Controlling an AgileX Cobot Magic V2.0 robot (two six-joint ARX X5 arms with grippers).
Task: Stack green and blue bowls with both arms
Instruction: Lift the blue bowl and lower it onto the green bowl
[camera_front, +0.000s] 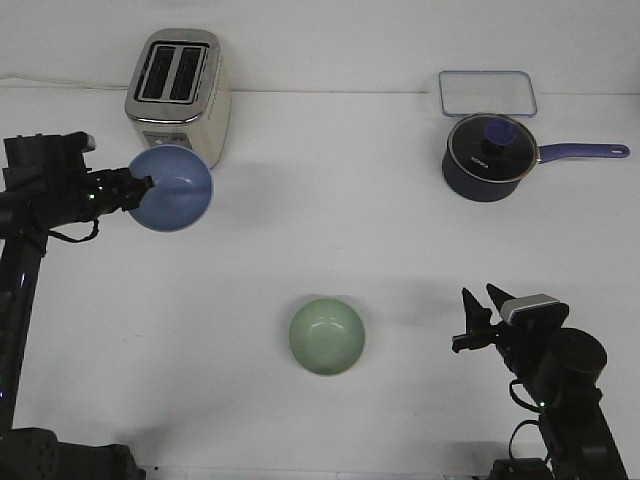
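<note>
On the white table (330, 220) the empty green bowl (327, 336) sits near centre, while at ten o'clock from it the left hand (143, 186) grips the rim of the empty blue bowl (174, 188), tilted before the toaster (178, 92), and at three o'clock the right hand (477, 318) hangs open, holding nothing, the lidded saucepan (490, 157) beyond.

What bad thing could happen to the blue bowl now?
The left gripper grips the blue bowl only by its rim, tilted, so it might slip and fall. It hangs right beside the toaster and could bump it. The green bowl sits far away, so the drop could miss.
</note>
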